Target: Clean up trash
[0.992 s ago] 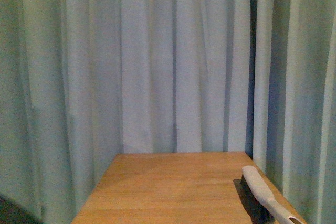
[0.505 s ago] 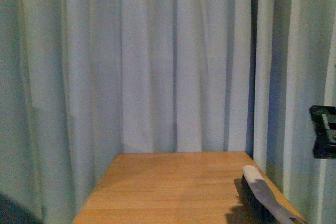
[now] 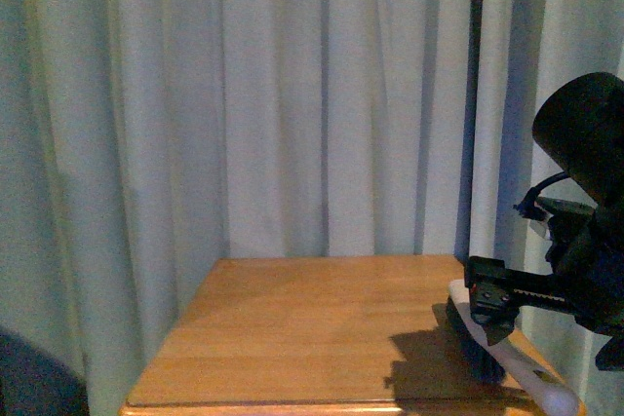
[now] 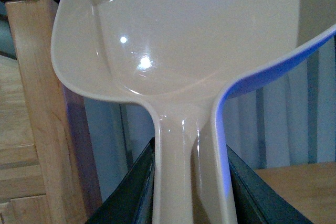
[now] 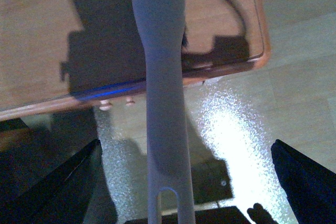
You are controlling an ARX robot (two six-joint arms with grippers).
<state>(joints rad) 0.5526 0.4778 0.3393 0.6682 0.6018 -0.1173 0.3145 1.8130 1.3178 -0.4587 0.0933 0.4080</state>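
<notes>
Step in hand: picking up the brush point(image 5: 157, 51), by my reading, with the pan already in your other claw.
Right gripper point(image 5: 186, 145): its jaws stand wide apart, one in each lower corner of the right wrist view. The pale brush handle runs down the middle between them, not touched.
Left gripper point(image 4: 189, 187): clamped on the neck of the beige dustpan point(image 4: 199, 35). The dark jaws press its handle from both sides at the bottom of the left wrist view.
Trash: none of the three views shows the trash, so you cannot place it yet.
Brush: it lies at the lower right of the front view, along the table point(image 3: 312, 338) edge. In the right wrist view its handle juts past the edge over the floor point(image 5: 236, 119).
How to grip: keep the handle centred between the jaws and close on the overhanging part. The jaws can then pass either side without scraping the wood.
Watch: a lopsided close could push the brush off the edge.
Pan: hold it level and clear of the curtain point(image 3: 292, 94).
</notes>
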